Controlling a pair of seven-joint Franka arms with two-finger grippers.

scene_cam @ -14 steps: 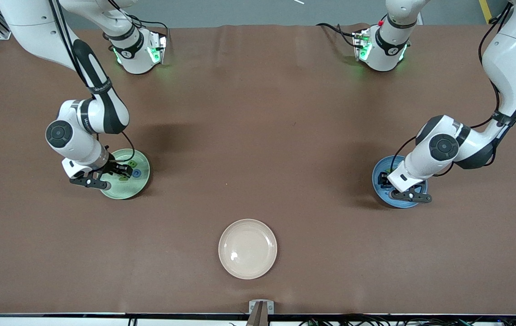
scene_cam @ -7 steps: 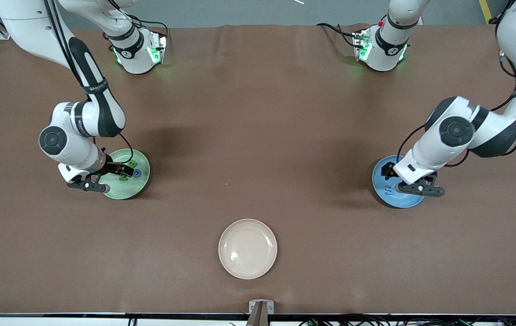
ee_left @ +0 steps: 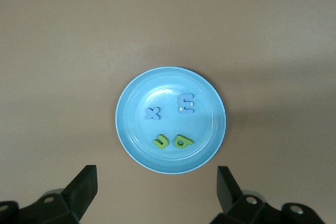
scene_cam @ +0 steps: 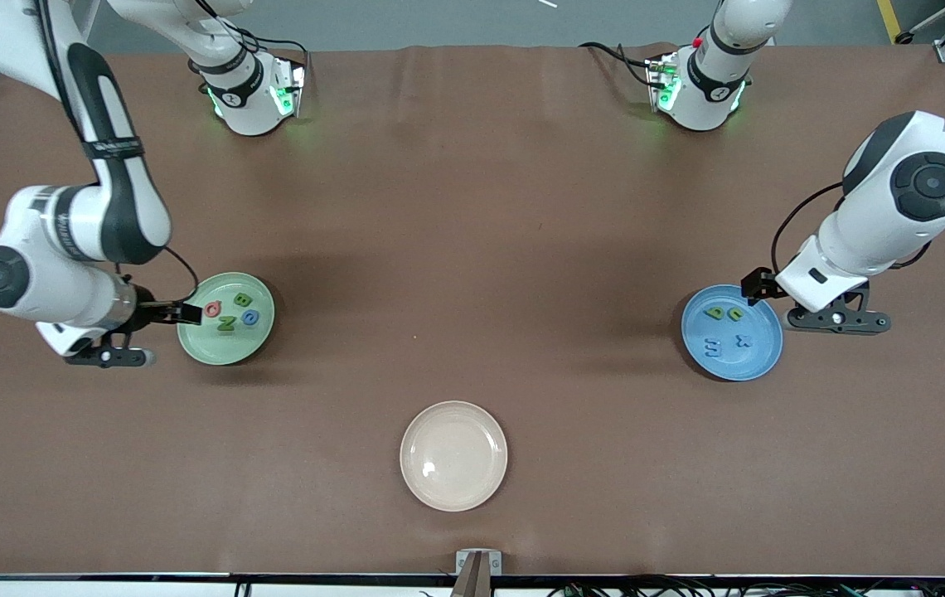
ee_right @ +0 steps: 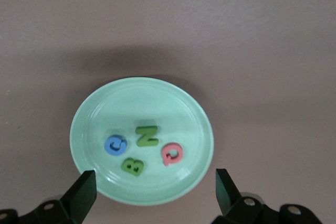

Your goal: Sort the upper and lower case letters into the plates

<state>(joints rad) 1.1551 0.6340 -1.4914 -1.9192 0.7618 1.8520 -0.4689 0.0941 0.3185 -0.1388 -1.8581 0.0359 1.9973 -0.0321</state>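
The mint green plate (scene_cam: 195, 342) holds the pink-red Q (scene_cam: 213, 310), green B (scene_cam: 243, 300), green N (scene_cam: 226, 322) and blue G (scene_cam: 250, 317). The blue plate (scene_cam: 758, 356) holds two green small letters (scene_cam: 718, 313), the blue x (scene_cam: 743, 338) and the blue E (scene_cam: 713, 348). My right gripper (scene_cam: 105, 356) is open and empty, raised over the table beside the mint plate (ee_right: 142, 98). My left gripper (scene_cam: 837, 319) is open and empty, raised over the table beside the blue plate (ee_left: 134, 98).
A cream-beige plate (scene_cam: 453, 455) lies near the table's front edge, midway between the arms, with nothing in it. Brown cloth covers the table.
Both grippers have risen and drawn back from over their plates toward the table's ends. The letters in both plates now show uncovered.
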